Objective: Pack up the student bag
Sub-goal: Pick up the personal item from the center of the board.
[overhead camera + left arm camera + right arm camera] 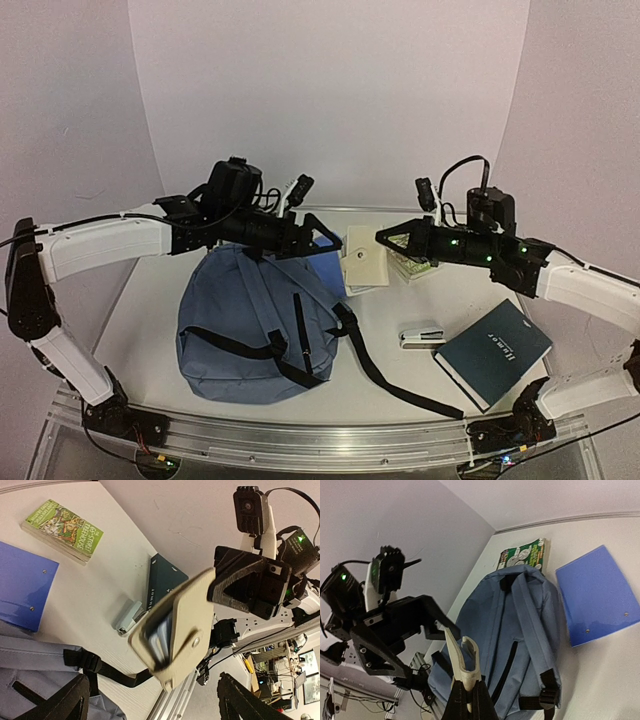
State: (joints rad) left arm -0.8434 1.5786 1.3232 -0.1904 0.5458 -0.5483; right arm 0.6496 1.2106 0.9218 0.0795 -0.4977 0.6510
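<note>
The student bag [255, 325] is a slate-blue backpack lying flat at centre left, straps up; the right wrist view also shows the student bag [515, 640]. A beige snap-flap case [363, 262] hangs above its right edge. My right gripper [385, 238] is shut on one end of the case [465, 662]. In the left wrist view the case [175, 625] sits just ahead of my left gripper [155, 705], whose jaws stand wide open around nothing. My left gripper [325, 240] faces the case from the left, its tip close to the flap; I cannot tell if they touch.
A dark teal book [493, 353] and a grey stapler [421, 335] lie right of the bag. A green paperback [65, 529] and a flat blue notebook [22, 592] lie behind the bag. One long black strap [395, 380] trails toward the front rail [320, 440].
</note>
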